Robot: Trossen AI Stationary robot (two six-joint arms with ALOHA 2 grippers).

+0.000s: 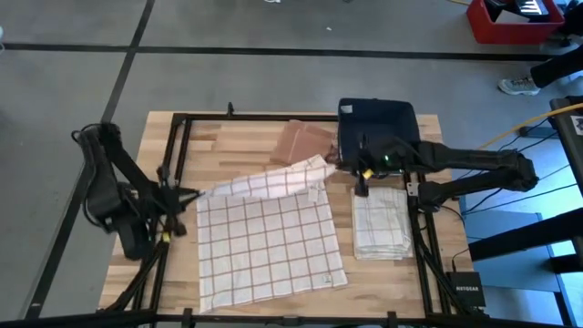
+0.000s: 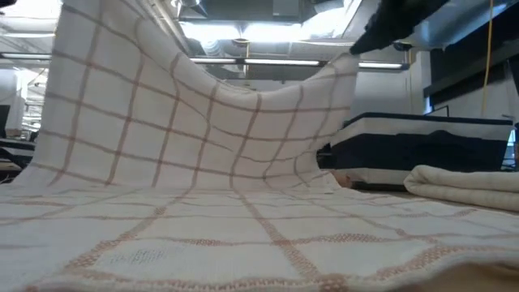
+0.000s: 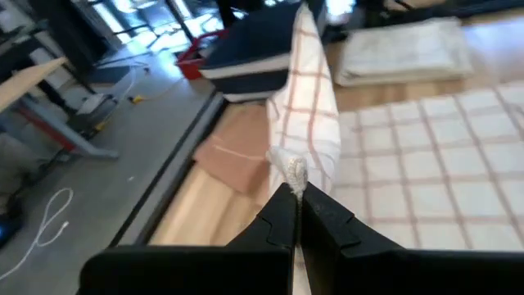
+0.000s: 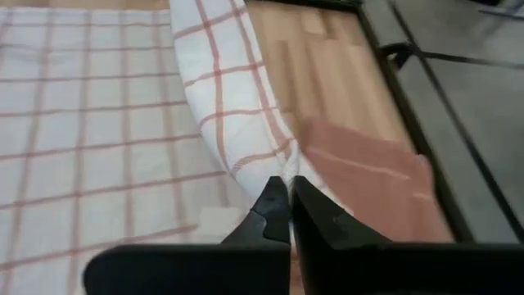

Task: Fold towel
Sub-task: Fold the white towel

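Observation:
A white towel [image 1: 269,241] with a red-brown grid lies with its near part flat on the wooden table [image 1: 237,137]. Its far edge is raised and sags between two held corners [image 2: 243,105]. My left gripper [image 1: 189,194] is shut on the far-left corner. My right gripper [image 1: 333,163] is shut on the far-right corner, and its dark fingers show at the top right of the low view [image 2: 381,32]. My left gripper pinches the towel's far-left corner [image 3: 295,174] between its two fingers, coming from the table's left and slanting down. The corner is lifted clear, and the cloth runs away from it toward the other corner. My right gripper pinches the far-right corner [image 4: 282,170] between its two fingers, slanting down from the table's right. The cloth rises to this corner [image 2: 347,65] while the near part stays on the table.
A stack of folded white towels [image 1: 381,224] lies at the right of the table. A brown cloth [image 1: 305,142] lies at the far edge, beside a dark blue bin [image 1: 378,121]. A black frame [image 1: 178,137] borders the table.

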